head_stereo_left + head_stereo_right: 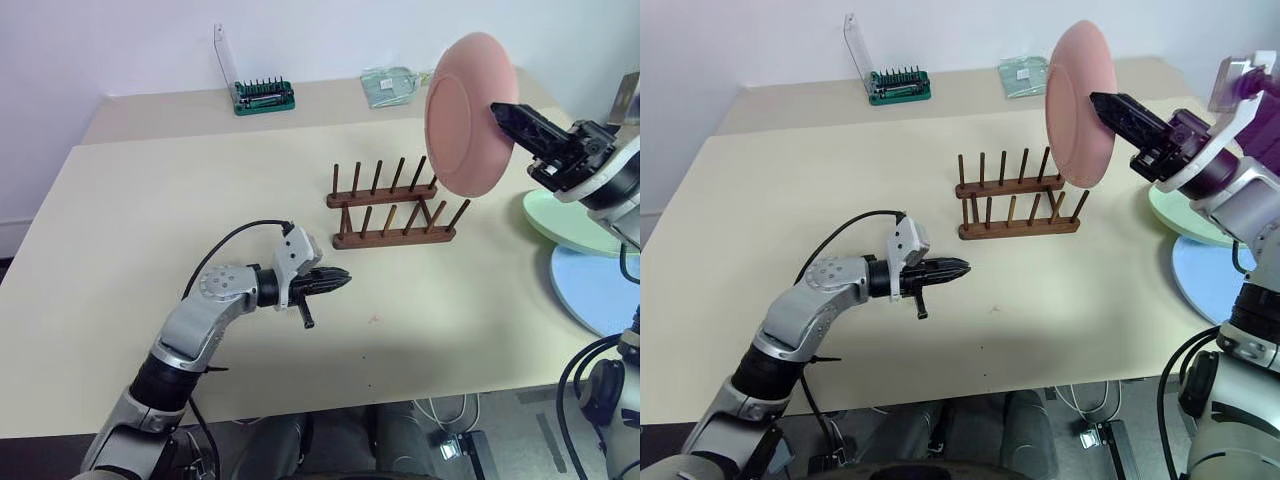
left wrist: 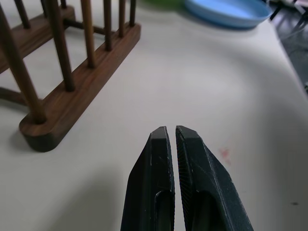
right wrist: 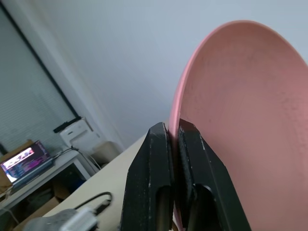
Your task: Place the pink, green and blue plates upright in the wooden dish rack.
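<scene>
Rack (image 1: 393, 208) holds no plate yet. We grip the pink plate (image 1: 468, 112) upright above it with our right end effector (image 1: 503, 113); green plate (image 1: 560, 222) and blue plate (image 1: 595, 290) wait on the tabletop (image 1: 150, 220). Left end effector (image 1: 340, 282) is closed, empty.

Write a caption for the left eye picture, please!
Right gripper holds pink plate upright above empty rack.

Beige table (image 1: 150, 200) against plain pale wall (image 1: 120, 40); window blinds (image 3: 29, 96), side desk with laptop (image 3: 24, 159).
</scene>
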Available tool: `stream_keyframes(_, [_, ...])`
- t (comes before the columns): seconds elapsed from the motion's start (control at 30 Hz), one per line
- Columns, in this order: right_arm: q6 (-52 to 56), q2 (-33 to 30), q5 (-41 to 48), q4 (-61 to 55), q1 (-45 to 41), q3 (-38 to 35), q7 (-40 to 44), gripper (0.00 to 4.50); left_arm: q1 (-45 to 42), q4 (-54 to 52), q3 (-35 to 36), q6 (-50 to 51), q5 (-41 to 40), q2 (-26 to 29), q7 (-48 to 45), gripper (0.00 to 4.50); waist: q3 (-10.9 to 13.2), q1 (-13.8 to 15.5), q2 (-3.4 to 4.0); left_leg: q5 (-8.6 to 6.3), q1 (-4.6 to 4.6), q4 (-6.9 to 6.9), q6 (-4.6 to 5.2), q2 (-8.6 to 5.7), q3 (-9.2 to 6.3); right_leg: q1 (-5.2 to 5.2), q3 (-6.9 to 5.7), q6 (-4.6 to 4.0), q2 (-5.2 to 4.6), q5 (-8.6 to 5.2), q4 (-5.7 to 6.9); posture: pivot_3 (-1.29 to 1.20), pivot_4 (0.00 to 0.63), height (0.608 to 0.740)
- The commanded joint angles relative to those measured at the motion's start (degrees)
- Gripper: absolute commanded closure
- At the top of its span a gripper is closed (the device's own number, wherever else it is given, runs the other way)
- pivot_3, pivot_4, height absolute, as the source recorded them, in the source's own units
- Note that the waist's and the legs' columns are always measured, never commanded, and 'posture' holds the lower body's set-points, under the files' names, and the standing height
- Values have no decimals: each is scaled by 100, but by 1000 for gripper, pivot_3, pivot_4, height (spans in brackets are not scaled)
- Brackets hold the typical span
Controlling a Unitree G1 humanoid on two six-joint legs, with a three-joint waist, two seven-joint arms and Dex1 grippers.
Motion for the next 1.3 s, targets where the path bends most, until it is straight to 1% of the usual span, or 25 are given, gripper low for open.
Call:
stream_keyframes(0.03, [23,72,45,149,-192,-83,-70,4473,32,-403,198,-28,-201,16,58,4283,0,1,0,0,0,2,0,0,1,0,0,0,-1,0,0,0,150,738])
stream_keyframes(0.2, [96,222,-67,540,-305,-57,-236,4473,120,-589,246,-35,-250,115,116,4283,0,1,0,2,1,4,-3,0,0,1,0,0,0,1,5,0,150,738])
stream_keyframes(0.3, [48,262,-152,635,-356,-94,-264,3554,138,-606,235,-40,-231,154,144,4283,0,-4,0,2,1,4,-3,0,0,1,0,-1,0,1,5,0,150,738])
stream_keyframes(0.33, [27,273,-179,647,-376,-109,-288,3153,143,-612,226,-42,-232,156,155,4283,-1,-3,1,2,1,4,-3,0,0,1,0,0,0,1,5,0,150,738])
stream_keyframes(0.37, [14,285,-195,653,-394,-119,-308,2698,146,-616,223,-44,-239,162,161,4283,-1,-2,1,2,1,3,-3,0,0,1,0,-1,0,1,5,0,150,738])
stream_keyframes(0.43, [-128,296,-359,618,-422,-102,-368,1571,151,-631,201,-38,-244,162,180,4283,-1,-2,1,2,1,3,-3,0,0,1,0,0,0,1,5,0,150,738])
stream_keyframes(0.5, [-595,258,-858,578,-456,-15,-448,624,150,-641,161,-33,-238,146,199,4283,-1,-2,1,2,1,4,-3,0,0,1,0,-1,0,1,5,0,150,738])
stream_keyframes(0.6, [-1164,117,-1402,696,-601,-103,-601,624,141,-646,127,-27,-236,126,217,4283,-1,-2,2,2,1,4,-3,-2,2,0,0,0,0,1,7,0,150,738])
stream_keyframes(0.67, [-1460,-153,-1640,566,-515,-284,-465,624,134,-643,111,-29,-232,113,224,4283,-1,13,2,2,0,4,-4,-2,1,0,0,0,0,1,7,0,150,738])
stream_keyframes(0.73, [-1608,-590,-1832,372,-166,-627,-339,624,129,-637,100,-36,-223,95,238,4283,-1,63,3,2,-6,4,-3,-3,-1,-2,-3,0,-2,1,4,0,150,738])
stream_keyframes(0.77, [-1664,-784,-2004,309,59,-678,-294,624,135,-643,92,-43,-215,94,240,4283,-1,111,3,2,-8,4,-3,-5,-4,-2,-5,0,-2,1,2,0,150,738])
stream_keyframes(0.8, [-1748,-999,-2295,239,368,-604,-216,624,140,-642,75,-56,-200,94,236,4283,-2,135,4,1,-8,4,-1,-5,-3,-2,-5,0,-2,1,-2,0,150,738])
stream_keyframes(0.87, [-1855,-1213,-2608,163,714,-483,-121,624,151,-648,55,-69,-185,99,231,4283,-3,141,2,-1,-7,3,2,-5,0,-2,-5,0,-2,1,-4,0,150,738])
stream_keyframes(0.93, [-2341,-1749,-3560,-259,1801,196,479,624,130,-594,-11,-84,-192,98,153,4283,-6,139,8,-1,-4,4,2,-3,12,-1,-1,1,-2,1,-4,0,150,738])
stream_keyframes(0.97, [-2531,-1943,-3923,-383,2166,463,661,624,117,-567,-41,-97,-189,100,117,4283,-8,140,11,-1,2,5,2,-2,14,1,-1,1,-1,1,0,0,150,738])
stream_keyframes(1.0, [-2665,-2056,-4145,-447,2381,618,767,624,108,-548,-61,-108,-186,103,96,4283,-8,126,11,0,5,4,1,0,18,2,-1,1,0,1,5,0,150,738])
stream_keyframes(1.03, [-2982,-2188,-4603,-340,2468,992,788,624,81,-490,-107,-151,-154,96,69,4283,-8,104,12,1,8,5,-1,2,22,2,1,1,2,1,8,0,150,738])
stream_keyframes(1.13, [-3632,-2281,-5678,229,2332,1876,748,624,6,-377,-202,-236,-96,64,26,4283,-10,53,23,3,27,6,-4,2,58,5,31,10,-1,7,18,0,150,738])
stream_keyframes(1.23, [-3969,-2107,-6332,907,1876,2342,542,624,-12,-366,-221,-250,-107,42,39,4283,-7,-6,18,4,65,4,-2,3,69,38,42,11,0,8,18,0,150,738])
stream_keyframes(1.3, [-4193,-1993,-6826,1452,1523,2694,376,624,-6,-375,-231,-251,-118,40,52,4283,-6,-20,17,-1,79,0,7,5,84,43,58,12,5,8,18,0,150,738])
